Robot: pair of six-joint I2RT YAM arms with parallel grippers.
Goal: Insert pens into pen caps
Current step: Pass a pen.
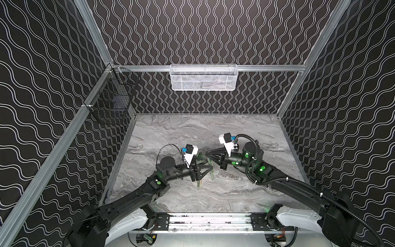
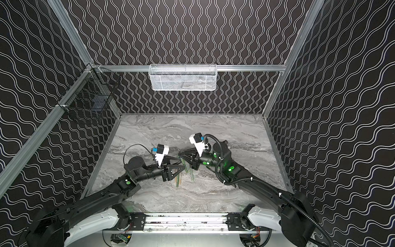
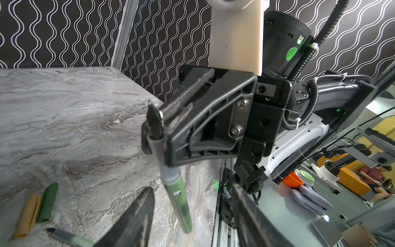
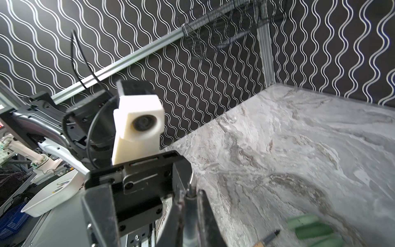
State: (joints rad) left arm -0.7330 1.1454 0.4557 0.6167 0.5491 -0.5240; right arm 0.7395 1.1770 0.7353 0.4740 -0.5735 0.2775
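The right gripper point(image 3: 154, 130) has its jaws clenched on a green pen point(image 3: 177, 198), and it grasps this pen at the grey part just behind the dark tip. The pen is lifted off the table point(image 1: 192, 132) and hangs with its green end down, a little tilted. In the right wrist view the same grey part sits tight between the two black fingers point(image 4: 205, 213).

The left gripper point(image 3: 191, 189) is just beside it, and both grippers meet near the middle of the table in both top views. Its jaws stand apart. The lower end of the hanging pen is between its two fingers point(image 3: 132, 218), and it does not seem to touch either of them.

On the table lie a tan-orange cap point(image 3: 30, 213) and a dark green cap point(image 3: 48, 202), side by side and touching. Near them lies a second pen point(image 3: 70, 236), flat, with its dark tip toward the caps. In a top view, some more pens point(image 2: 178, 181) lie on the table under the two grippers, but they are small and partly hidden, so I cannot tell how many.
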